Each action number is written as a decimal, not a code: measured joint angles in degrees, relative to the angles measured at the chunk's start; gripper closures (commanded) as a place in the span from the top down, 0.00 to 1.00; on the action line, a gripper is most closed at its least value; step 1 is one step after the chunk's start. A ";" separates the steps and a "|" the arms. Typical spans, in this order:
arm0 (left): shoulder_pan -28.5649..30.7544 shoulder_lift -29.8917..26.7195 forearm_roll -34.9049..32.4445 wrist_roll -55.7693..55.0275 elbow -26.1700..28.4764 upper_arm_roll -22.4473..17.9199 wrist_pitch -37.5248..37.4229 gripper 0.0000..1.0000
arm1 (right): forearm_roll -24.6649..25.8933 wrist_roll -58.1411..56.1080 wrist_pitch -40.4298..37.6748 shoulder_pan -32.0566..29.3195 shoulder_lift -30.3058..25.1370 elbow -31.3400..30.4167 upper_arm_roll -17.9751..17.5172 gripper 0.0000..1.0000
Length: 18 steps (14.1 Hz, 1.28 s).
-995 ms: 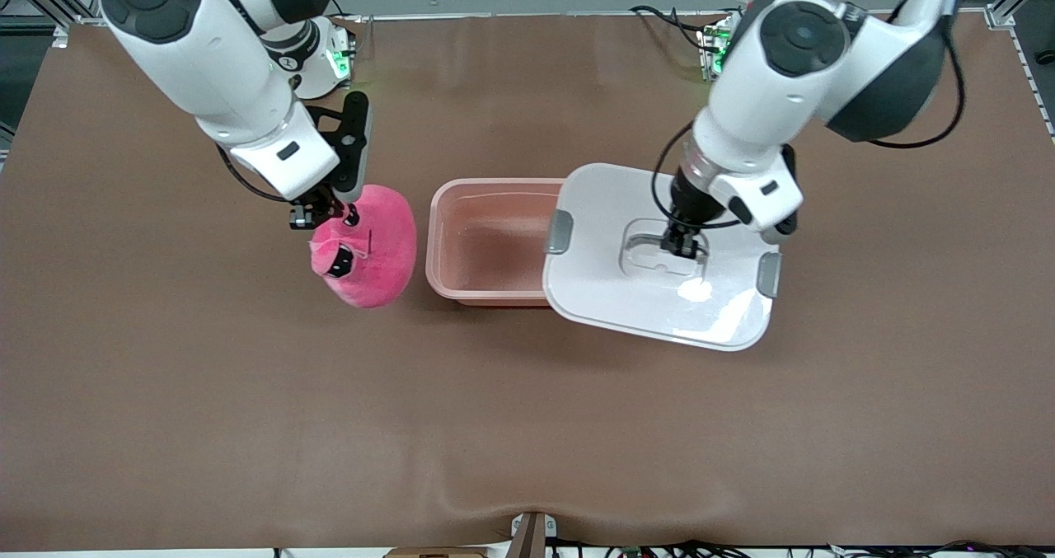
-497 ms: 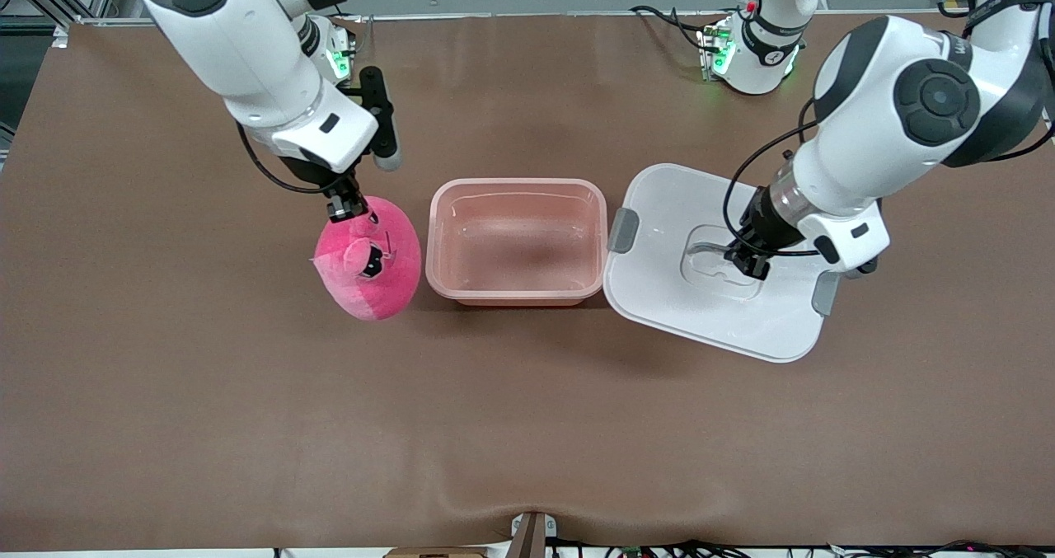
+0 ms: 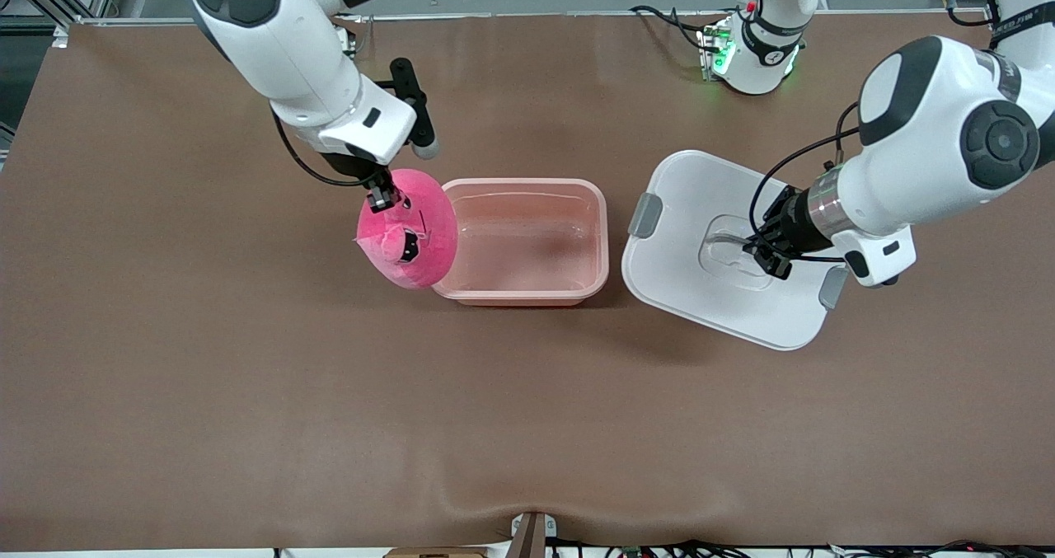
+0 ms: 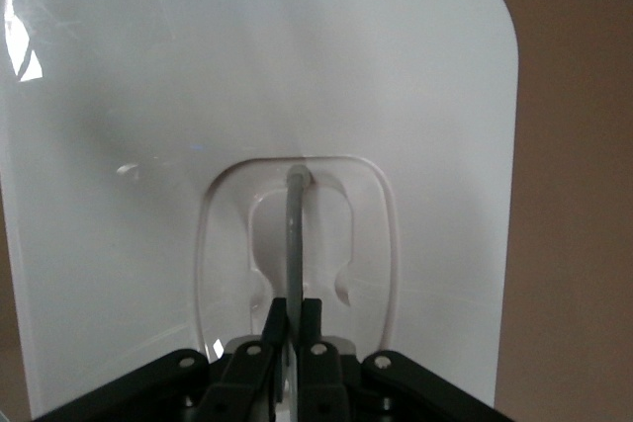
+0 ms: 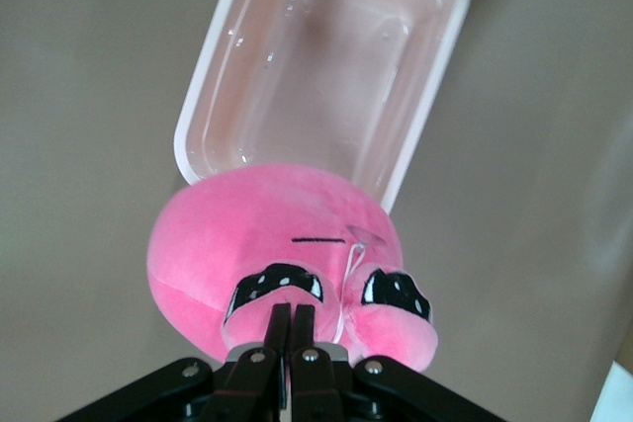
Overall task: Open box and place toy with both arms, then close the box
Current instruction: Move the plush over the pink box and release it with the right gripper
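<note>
The pink tub of the box stands open in the middle of the table, with nothing in it. My right gripper is shut on the bright pink plush toy and holds it in the air over the tub's rim at the right arm's end; the toy and tub show in the right wrist view. My left gripper is shut on the clear handle of the white lid, held tilted beside the tub toward the left arm's end. A grey clip shows on the lid.
The brown table carries nothing else. Both arm bases stand along the edge farthest from the front camera, with cables by the left arm's base.
My right gripper has carried the toy from beside the tub to over its rim. My left gripper has carried the lid off the tub, away toward the left arm's end.
</note>
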<state>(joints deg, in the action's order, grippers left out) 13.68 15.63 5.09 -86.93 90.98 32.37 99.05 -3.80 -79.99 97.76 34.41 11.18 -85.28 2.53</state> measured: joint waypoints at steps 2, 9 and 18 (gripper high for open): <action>1.10 0.27 2.01 3.42 0.03 -0.02 -1.52 0.00 | -0.01 -1.38 -0.61 0.57 0.11 -0.06 0.00 0.00; 3.63 1.28 5.70 7.25 0.60 0.02 -3.44 0.00 | -0.26 -1.85 0.00 3.00 0.26 -0.57 -0.02 0.00; 3.64 3.48 5.72 9.10 0.69 0.04 -3.70 0.00 | -1.48 1.80 2.70 4.10 1.65 -1.51 0.03 0.00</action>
<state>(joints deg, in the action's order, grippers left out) 17.32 19.11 10.81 -77.82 91.67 32.41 95.35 -5.28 -78.19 100.46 38.50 12.83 -86.79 2.56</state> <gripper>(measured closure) 0.934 0.969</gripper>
